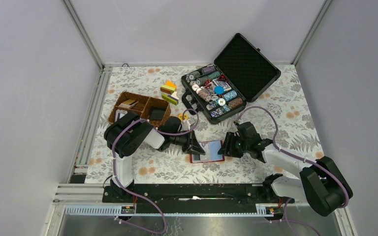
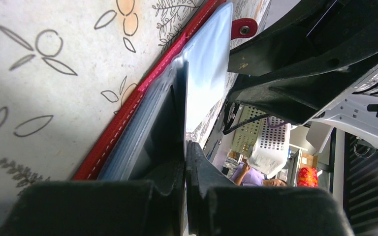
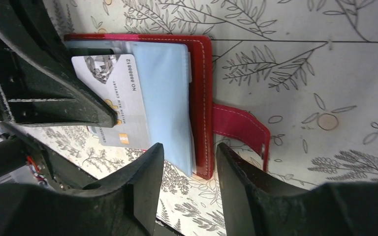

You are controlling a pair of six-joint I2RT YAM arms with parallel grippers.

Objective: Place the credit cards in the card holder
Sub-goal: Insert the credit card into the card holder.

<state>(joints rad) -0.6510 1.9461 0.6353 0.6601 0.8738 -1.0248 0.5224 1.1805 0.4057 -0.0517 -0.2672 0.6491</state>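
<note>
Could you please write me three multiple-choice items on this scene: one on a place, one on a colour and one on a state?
1. Where is the card holder?
A) lifted in the air
B) flat on the table, between the left hand and the right hand
C) hanging over the near edge

2. What colour is its cover?
A) red
B) green
C) yellow

3. How is the black case?
A) shut
B) turned upside down
C) open, lid raised

Answers:
1 B, as the top view shows it lying flat between both hands.
2 A, as its edge and strap show red in the right wrist view.
3 C, as the poker chips inside are in plain sight.
</note>
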